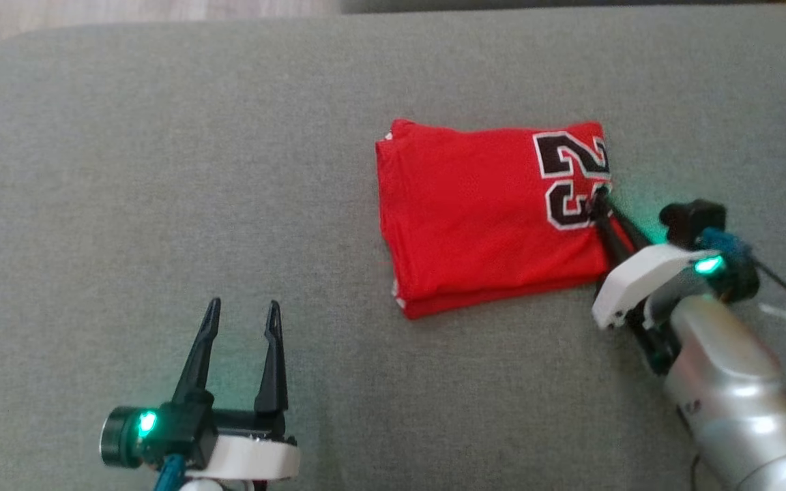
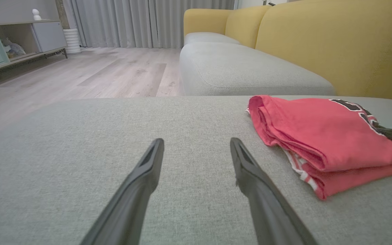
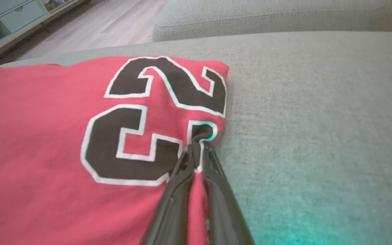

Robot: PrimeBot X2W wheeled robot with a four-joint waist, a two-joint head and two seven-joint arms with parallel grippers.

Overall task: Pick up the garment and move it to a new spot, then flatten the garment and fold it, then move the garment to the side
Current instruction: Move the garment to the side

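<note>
My right fingers (image 3: pixel 179 183) are pinched together on the right-hand edge of the garment (image 1: pixel 482 218), at the printed black-and-white numerals. The folded red jersey runs leftward from the pinch, long axis across me. My left fingers (image 1: pixel 271 361) stand apart and empty, well off to its left. Soft stacked knit on a coarse grey cushion (image 1: pixel 161 170); the layers may slide if dragged.

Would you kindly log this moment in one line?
garment: folded on cushion | right gripper: shut on garment | left gripper: open, apart
</note>
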